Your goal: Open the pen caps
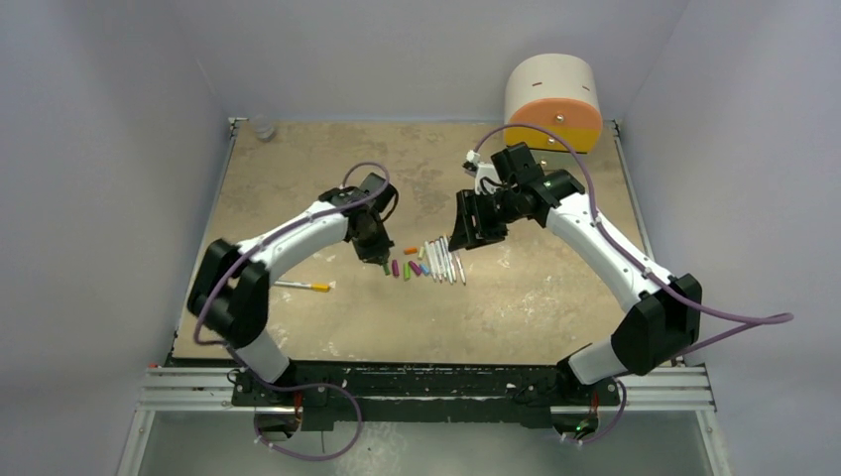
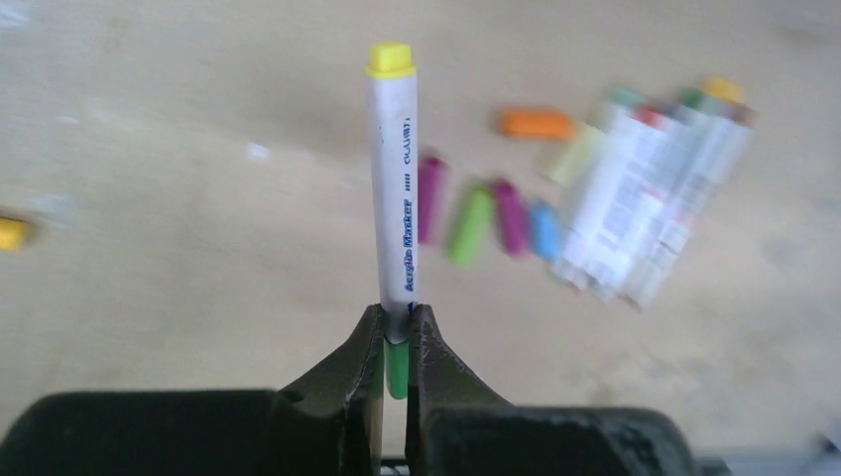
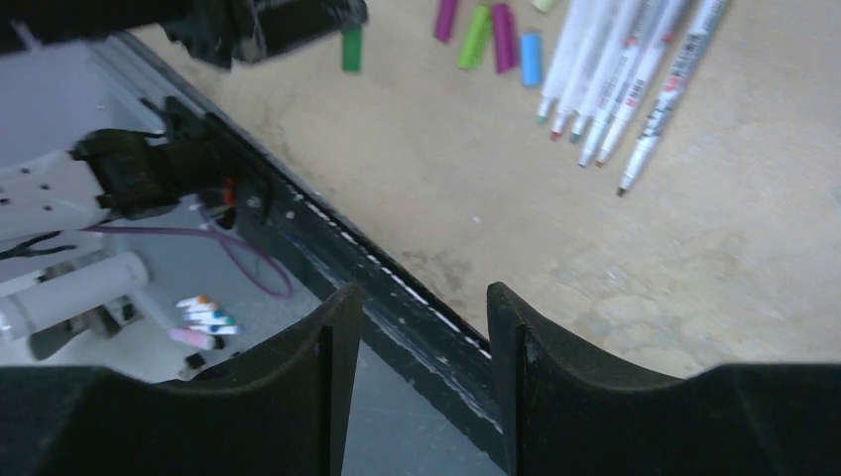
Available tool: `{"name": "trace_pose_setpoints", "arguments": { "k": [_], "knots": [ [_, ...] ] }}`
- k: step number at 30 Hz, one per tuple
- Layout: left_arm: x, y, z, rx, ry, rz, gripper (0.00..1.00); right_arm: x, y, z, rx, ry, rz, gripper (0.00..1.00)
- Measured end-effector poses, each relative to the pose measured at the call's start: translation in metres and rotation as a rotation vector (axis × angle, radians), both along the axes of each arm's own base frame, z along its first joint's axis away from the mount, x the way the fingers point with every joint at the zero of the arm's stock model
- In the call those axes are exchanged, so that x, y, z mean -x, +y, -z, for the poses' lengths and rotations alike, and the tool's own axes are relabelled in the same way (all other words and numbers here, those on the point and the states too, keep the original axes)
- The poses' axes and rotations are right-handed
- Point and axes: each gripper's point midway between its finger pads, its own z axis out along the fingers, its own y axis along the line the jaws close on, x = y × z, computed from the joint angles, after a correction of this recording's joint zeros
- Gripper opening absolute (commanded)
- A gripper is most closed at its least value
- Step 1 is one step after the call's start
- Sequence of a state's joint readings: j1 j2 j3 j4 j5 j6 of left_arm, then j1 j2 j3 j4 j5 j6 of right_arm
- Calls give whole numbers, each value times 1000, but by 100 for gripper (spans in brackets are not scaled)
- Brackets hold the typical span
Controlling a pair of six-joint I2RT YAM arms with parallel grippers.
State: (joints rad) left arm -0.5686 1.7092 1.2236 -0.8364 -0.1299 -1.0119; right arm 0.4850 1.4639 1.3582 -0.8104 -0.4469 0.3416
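My left gripper [image 2: 397, 322] is shut on a white-barrelled pen [image 2: 392, 188] at the join with its green cap [image 2: 397, 367]; the pen's yellow end points away. In the top view the left gripper [image 1: 382, 258] hangs just left of the loose caps [image 1: 407, 268]. Magenta, green, magenta, blue and orange caps [image 2: 471, 223] lie on the table beside a row of uncapped pens [image 2: 645, 198]. My right gripper [image 3: 423, 297] is open and empty, above the right end of the pen row [image 1: 444, 260] in the top view [image 1: 466, 238].
A single pen [image 1: 302, 287] with a yellow end lies apart at the left. A round cream-and-orange drawer unit [image 1: 552, 99] stands at the back right. A small clear cup [image 1: 263, 127] sits in the back left corner. The table's black front rail [image 3: 397, 288] shows below the right gripper.
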Motion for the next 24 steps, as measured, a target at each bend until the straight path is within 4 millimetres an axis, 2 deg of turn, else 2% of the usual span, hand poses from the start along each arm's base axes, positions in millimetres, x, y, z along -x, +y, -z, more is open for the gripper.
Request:
{"name": "trace_pose_setpoints", "arguments": {
  "k": [1,4,7,9,11,16,20,24],
  "knots": [
    [2,-13,-15,71,-28,25,0,-2,6,-4,-34,11,-1,52],
    [12,-49,-80,347,-164,111,0,-5,24,-16,-143,49,0,52],
    [29,-70,-143,616,-304,181,0,-7,42,-33,-272,94,5,53],
    [43,-79,-171,765,-362,213,0,-11,53,-48,-362,107,8,54],
    [55,-84,-181,874,-375,232,0,-15,61,-61,-433,110,11,54],
    [68,-94,-174,990,-309,233,0,-27,75,-89,-560,97,22,54],
    [68,-100,-183,1037,-309,256,0,-30,79,-97,-592,99,34,54],
    [67,-104,-188,1065,-310,271,0,-31,79,-94,-591,111,51,53]
  ]
}}
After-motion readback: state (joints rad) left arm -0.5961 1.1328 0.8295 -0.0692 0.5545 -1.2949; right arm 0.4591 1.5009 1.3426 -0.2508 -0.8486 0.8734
